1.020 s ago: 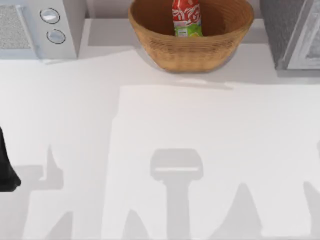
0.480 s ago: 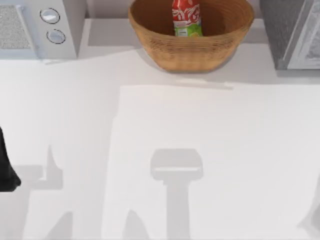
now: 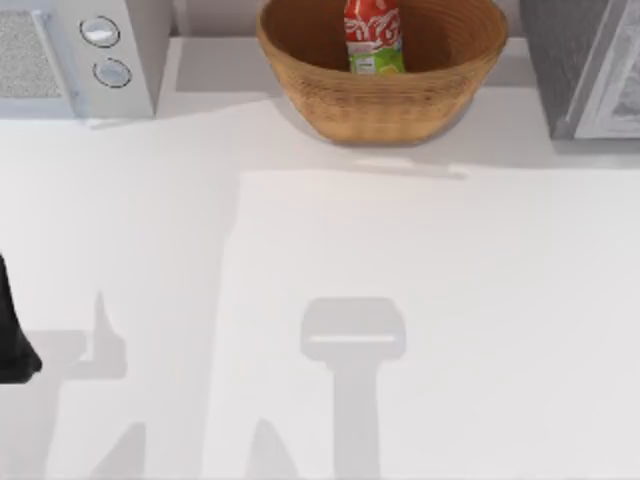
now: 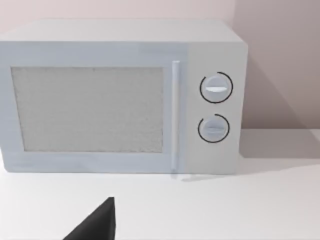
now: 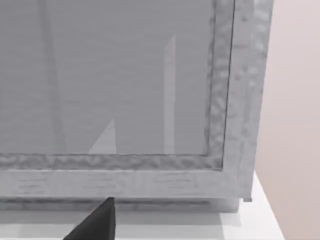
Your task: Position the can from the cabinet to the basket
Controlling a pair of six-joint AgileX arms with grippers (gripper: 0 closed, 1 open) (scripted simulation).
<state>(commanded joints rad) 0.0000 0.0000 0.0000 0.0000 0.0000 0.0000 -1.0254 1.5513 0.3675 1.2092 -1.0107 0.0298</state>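
The can (image 3: 374, 35) stands upright inside the wicker basket (image 3: 385, 100) at the far middle of the white worktop (image 3: 400, 300). The cabinet (image 3: 585, 65) sits far right, the microwave (image 3: 75, 55) far left. My left arm shows as a dark shape at the near left edge; whether either hand is open or closed, I cannot tell.

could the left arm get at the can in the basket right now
Probably yes. The can stands upright inside the basket, whose top is open, so nothing blocks it from above. The left arm sits far off at the table's left edge.
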